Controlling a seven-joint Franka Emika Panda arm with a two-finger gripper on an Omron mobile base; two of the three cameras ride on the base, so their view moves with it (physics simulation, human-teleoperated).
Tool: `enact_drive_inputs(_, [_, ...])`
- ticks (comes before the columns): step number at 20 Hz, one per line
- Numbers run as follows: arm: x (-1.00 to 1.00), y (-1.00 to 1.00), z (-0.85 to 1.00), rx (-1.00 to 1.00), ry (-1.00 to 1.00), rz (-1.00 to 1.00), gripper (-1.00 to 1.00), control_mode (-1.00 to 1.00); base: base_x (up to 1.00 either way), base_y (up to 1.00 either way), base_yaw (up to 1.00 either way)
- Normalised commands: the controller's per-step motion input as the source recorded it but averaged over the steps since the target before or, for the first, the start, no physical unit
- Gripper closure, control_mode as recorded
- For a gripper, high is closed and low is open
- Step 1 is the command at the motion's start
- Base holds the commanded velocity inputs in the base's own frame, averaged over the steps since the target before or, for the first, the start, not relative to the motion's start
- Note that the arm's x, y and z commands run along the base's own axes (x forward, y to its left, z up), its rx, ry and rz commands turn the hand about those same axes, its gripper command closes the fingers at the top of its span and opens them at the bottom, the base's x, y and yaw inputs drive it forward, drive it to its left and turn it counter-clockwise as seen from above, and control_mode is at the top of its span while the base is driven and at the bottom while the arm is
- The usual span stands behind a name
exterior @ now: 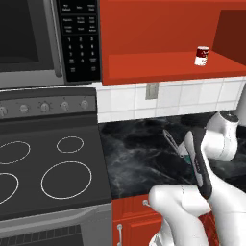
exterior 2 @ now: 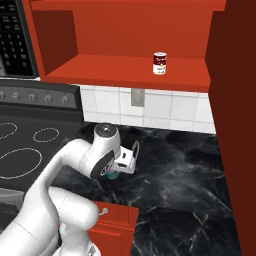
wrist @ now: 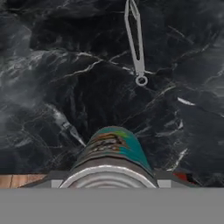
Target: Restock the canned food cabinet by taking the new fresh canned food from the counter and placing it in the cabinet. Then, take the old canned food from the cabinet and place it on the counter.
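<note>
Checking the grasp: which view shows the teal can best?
The hand view: the teal can fills the foreground, silver top nearest. Both base views give only a teal sliver, and, behind the arm.

The teal can (wrist: 114, 151) with its silver top sat low over the black marbled surface (wrist: 52, 87), near its front edge. The red-and-white can (exterior 2: 159, 63) stood upright on the red cabinet's (exterior 2: 125, 30) floor, toward the right.
</note>
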Motion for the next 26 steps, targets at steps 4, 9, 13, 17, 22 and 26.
enact_drive_inputs(4, [-0.53, 0.00, 1.00, 0.00, -0.58, -0.01, 1.00, -1.00, 0.00, 0.00, 0.00])
enact_drive_inputs(9, [-0.29, 0.02, 1.00, 0.00, -0.54, -0.01, 1.00, -1.00, 0.00, 0.00, 0.00])
enact_drive_inputs(13, [-0.26, 0.04, 1.00, -0.02, -0.47, -0.03, 1.00, -1.00, 0.00, 0.00, 0.00])
enact_drive_inputs(17, [-0.06, 0.08, 1.00, -0.10, -0.22, -0.05, 1.00, -1.00, 0.00, 0.00, 0.00])
enact_drive_inputs(22, [-0.01, 0.11, 1.00, -0.16, 0.05, -0.09, 1.00, -1.00, 0.00, 0.00, 0.00])
enact_drive_inputs(26, [0.00, 0.17, 1.00, -0.15, 0.29, -0.12, 1.00, -1.00, 0.00, 0.00, 0.00])
